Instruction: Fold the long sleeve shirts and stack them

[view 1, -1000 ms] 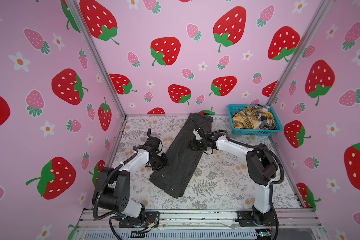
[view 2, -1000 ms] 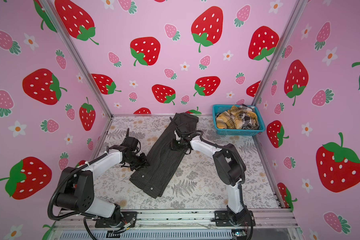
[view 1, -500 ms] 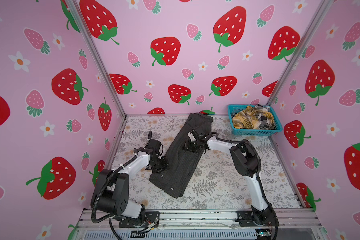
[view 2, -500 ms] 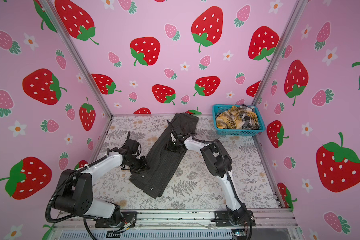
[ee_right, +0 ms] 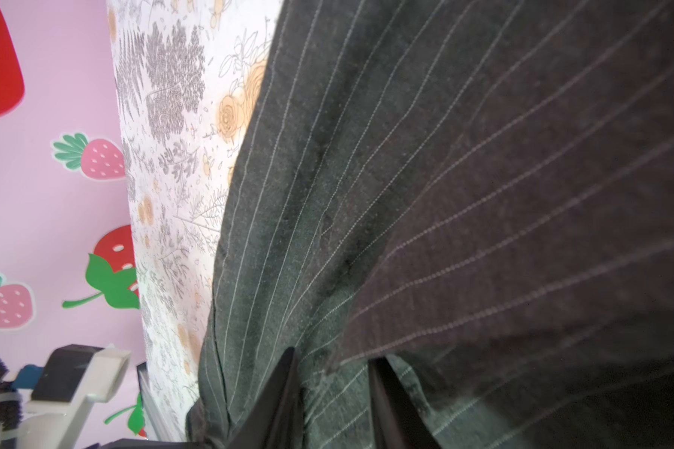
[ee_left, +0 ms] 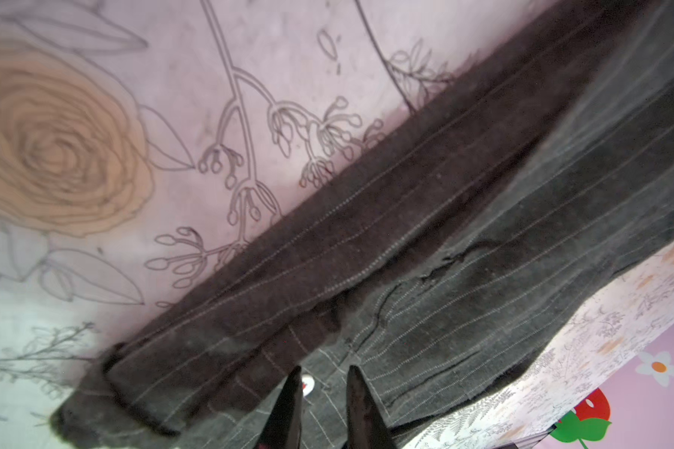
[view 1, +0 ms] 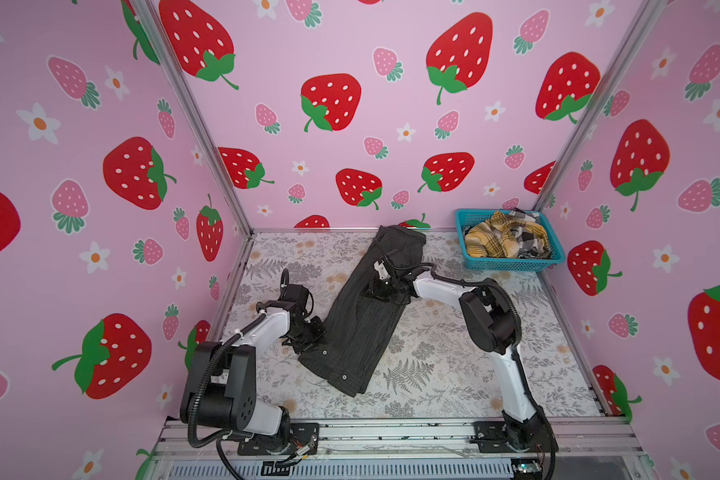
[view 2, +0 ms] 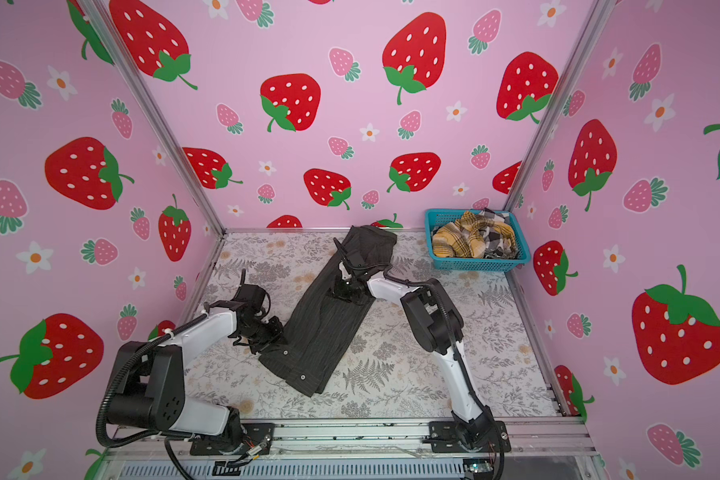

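Lying beneath left claw (ee_left: 325,369), right claw (ee_right: 333,354): pinstriped shirt (view 1: 358,332).

- My left arm (view 1: 262,328) and right arm (view 1: 437,289): white shells between bulky black joint housings.
- Black corrugated cable (view 2: 100,419) loops alongside, cinched by white zip ties (view 1: 237,332).
- My left gripper (ee_left: 323,369) ends in dark, tapered fingers (ee_left: 288,408).
- Flat black base plates (view 1: 304,434) underneath.

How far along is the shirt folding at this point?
Done: the pinstripe shirt lies on the table folded into a long narrow strip. In hand: the left gripper and right gripper are set on it, fingers narrowly apart; a grip is not clear. Remaining: its crosswise folds, plus the plaid shirt and check shirt crumpled in the basket. No stack yet.
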Robot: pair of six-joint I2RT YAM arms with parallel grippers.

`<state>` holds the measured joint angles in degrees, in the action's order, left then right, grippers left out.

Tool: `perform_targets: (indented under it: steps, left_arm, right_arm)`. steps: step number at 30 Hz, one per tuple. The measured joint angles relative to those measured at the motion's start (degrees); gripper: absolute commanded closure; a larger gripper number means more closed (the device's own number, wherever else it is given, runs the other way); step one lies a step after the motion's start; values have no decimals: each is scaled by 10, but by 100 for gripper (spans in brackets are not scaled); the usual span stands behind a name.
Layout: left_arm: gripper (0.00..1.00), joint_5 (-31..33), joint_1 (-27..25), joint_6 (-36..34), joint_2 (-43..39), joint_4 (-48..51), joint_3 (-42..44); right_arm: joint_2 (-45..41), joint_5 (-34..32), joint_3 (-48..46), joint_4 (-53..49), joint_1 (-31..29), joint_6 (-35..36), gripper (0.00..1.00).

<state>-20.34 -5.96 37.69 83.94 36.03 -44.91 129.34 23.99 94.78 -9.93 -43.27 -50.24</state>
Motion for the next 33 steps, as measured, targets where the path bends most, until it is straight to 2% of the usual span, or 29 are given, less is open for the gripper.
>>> perform_targets:
  steps: [5,10,12,18,19,20,21,22,27,29,31,32,33]
  left_arm:
    - [80,-2,6,-6,1,-1,12]
    - [82,-2,14,-7,10,-3,26]
    - [82,-3,15,-6,12,-6,31]
    - [84,-5,19,-4,14,-9,31]
    - [84,-7,20,-4,14,-9,31]
    - [85,-7,20,-4,15,-9,31]
    - [85,-8,20,-4,15,-9,31]
    - [85,-8,20,-4,15,-9,31]
    - [86,-8,21,-4,16,-9,31]
    - [86,-8,21,-4,16,-9,31]
    - [86,-8,21,-4,16,-9,32]
    - [86,-9,22,-4,16,-9,32]
    - [86,-9,22,-4,16,-9,32]
  right_arm:
    - [28,7,22,9,0,-5,76]
    - [39,9,30,10,1,-5,91]
    - [39,9,32,8,2,-7,92]
    - [37,5,33,-8,2,-11,89]
    - [35,4,33,-12,2,-12,84]
    - [35,3,36,-18,2,-16,73]
    - [34,2,40,-23,2,-18,66]
    - [34,1,45,-27,3,-17,66]
    - [33,-1,64,-41,5,-12,90]
    - [33,-2,68,-45,5,-14,93]
    - [33,-2,69,-50,7,-16,90]
    - [33,-2,71,-55,7,-15,91]
    - [33,-2,72,-58,7,-12,96]
